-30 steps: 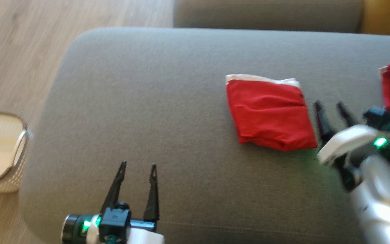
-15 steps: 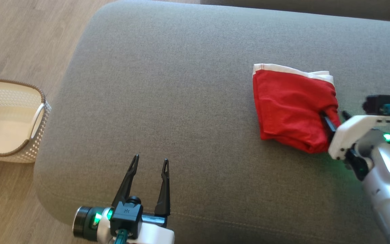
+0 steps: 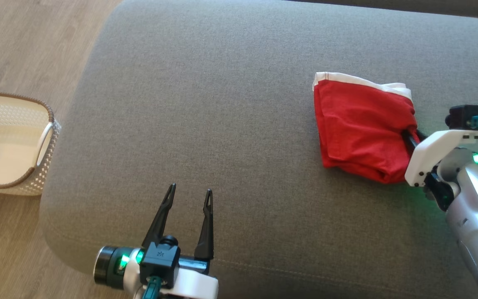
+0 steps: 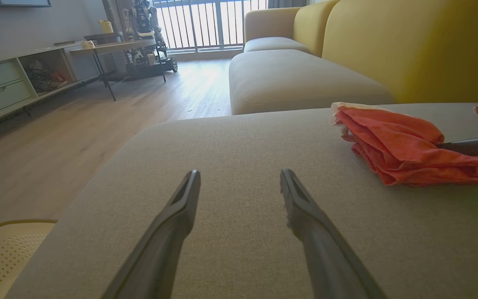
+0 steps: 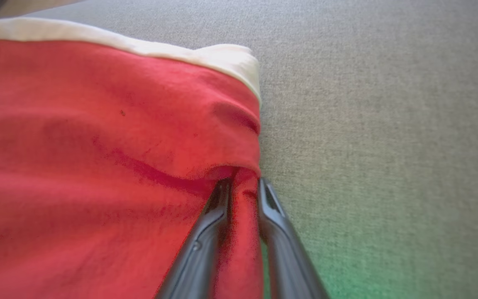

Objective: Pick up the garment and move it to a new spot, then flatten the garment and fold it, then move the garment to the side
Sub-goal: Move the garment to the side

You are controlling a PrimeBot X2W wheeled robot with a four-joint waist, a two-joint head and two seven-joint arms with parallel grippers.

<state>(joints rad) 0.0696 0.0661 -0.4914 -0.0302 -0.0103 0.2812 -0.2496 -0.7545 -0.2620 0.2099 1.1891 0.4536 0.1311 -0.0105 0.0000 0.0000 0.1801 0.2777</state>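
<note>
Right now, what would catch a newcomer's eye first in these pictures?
The folded red garment on the right of the grey cushion stands out most, the right tool shut on its edge. The left tool hangs open over the cushion's near side, and a white basket stands on the wooden floor at far left.

My head camera looks steeply down on the grey cushion (image 3: pixel 222 104) from above. My left wrist camera sits low, skimming across it toward the room — the red garment (image 4: pixel 401 145) at its right shows in the head view too. My right wrist camera hangs close over that garment.
</note>
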